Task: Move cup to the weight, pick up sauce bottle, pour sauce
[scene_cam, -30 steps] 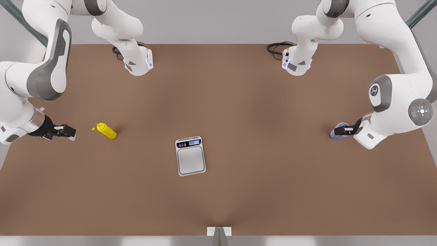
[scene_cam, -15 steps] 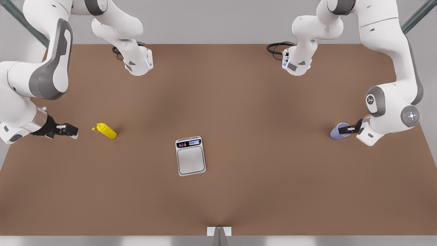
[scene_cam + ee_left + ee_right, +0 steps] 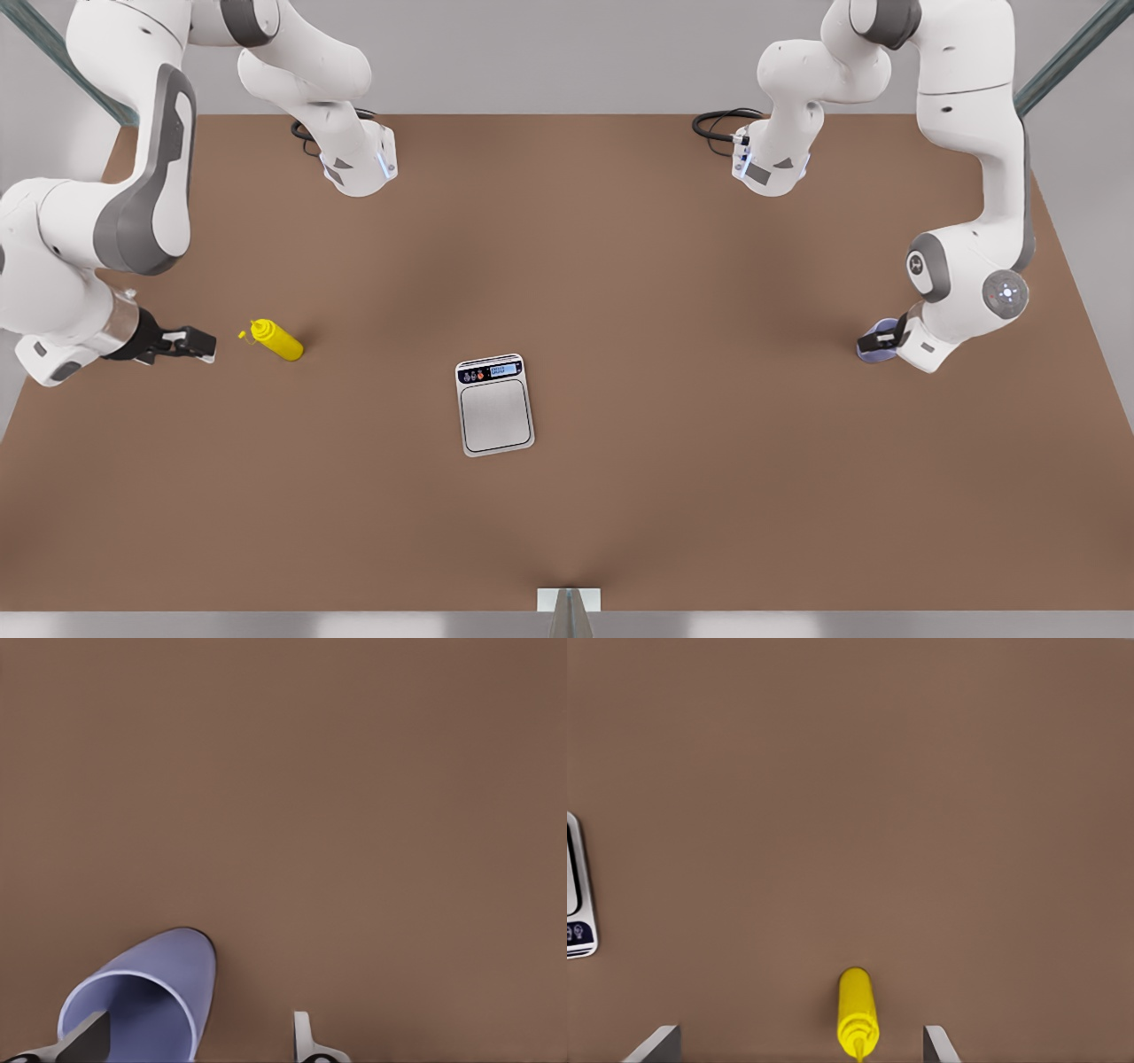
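Step one, cup to weight (image 3: 495,405). Left gripper (image 3: 195,1041) fingers spread, straddling cup (image 3: 146,1001) rim; next: clench, lift. Right gripper (image 3: 802,1045) spread, nearing sauce bottle (image 3: 858,1008).

A brown matte tabletop (image 3: 620,266) is being lit evenly, with soft shading. A plain grey wall (image 3: 549,53) is being shown beyond the far edge. Grey diagonal struts (image 3: 1059,49) are being seen at both far corners.
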Controlling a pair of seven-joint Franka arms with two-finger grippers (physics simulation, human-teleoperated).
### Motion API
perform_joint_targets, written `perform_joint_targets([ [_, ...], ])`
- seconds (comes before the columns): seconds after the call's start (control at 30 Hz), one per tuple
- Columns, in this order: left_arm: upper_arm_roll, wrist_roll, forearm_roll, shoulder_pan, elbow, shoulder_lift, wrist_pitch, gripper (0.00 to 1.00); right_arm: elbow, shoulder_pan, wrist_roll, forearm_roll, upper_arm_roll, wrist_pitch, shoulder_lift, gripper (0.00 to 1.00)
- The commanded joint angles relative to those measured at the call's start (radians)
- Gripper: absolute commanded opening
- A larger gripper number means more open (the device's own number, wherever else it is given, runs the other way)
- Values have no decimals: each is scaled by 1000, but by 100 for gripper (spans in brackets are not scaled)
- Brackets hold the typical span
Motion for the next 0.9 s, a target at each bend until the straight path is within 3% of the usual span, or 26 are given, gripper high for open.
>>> perform_joint_targets([
  [0.0,0,-1,0,0,0,1,0,98,2,0,1,0,0,1,3,100],
  [0.1,0,-1,-6,0,-6,21,18,95,0,0,1,0,0,4,6,100],
  [0.17,0,-1,-7,0,-9,32,28,82,0,2,1,-2,0,2,10,100],
  [0.33,0,-2,-11,0,-48,67,98,71,-1,2,1,0,0,1,12,100],
  [0.4,0,-2,-11,0,-48,67,104,45,-3,2,-3,0,0,-13,16,100],
  [0.7,11,-1,-11,0,-48,96,143,45,2,5,-5,15,2,-37,23,100],
  [0.87,11,-1,-11,0,-46,100,152,38,6,6,-5,15,3,-37,24,100],
])
